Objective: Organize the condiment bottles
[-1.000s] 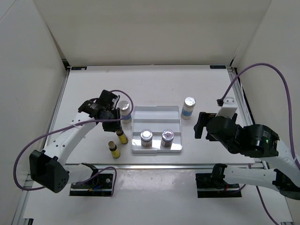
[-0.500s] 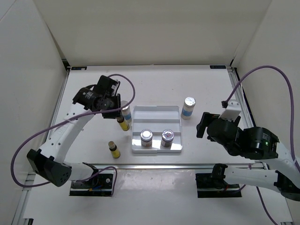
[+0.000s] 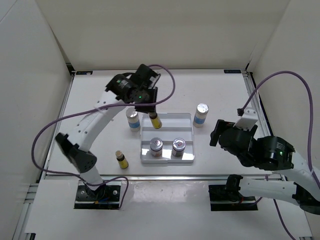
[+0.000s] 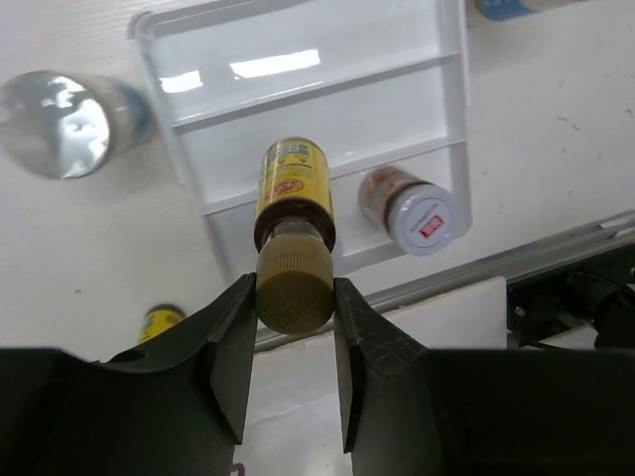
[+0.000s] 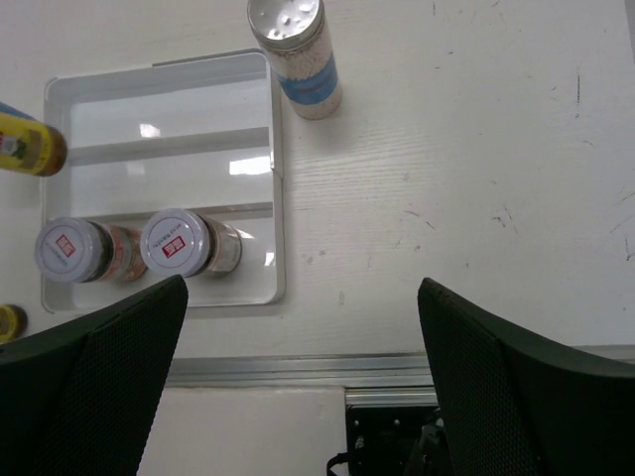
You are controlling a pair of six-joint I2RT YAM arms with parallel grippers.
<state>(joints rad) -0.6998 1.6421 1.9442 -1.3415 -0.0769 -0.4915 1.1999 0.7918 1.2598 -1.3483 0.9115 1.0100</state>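
Your left claw is clamped on the dark cap of one thin yellow bottle, with one finger on each side of the cap. This bottle hangs under the claw, over the left side of the white tray, near its back corner in the top view. Its base does not touch the tray. In the front row of the tray stand the left jar and the right jar, side by side. One white bottle stands on the table just beside the tray's left edge, and the other white bottle near its right back corner. The second yellow bottle stands on the table to the front left, apart from the tray. Your right claw has its fingers wide apart and holds nothing, over the table to the right of the tray
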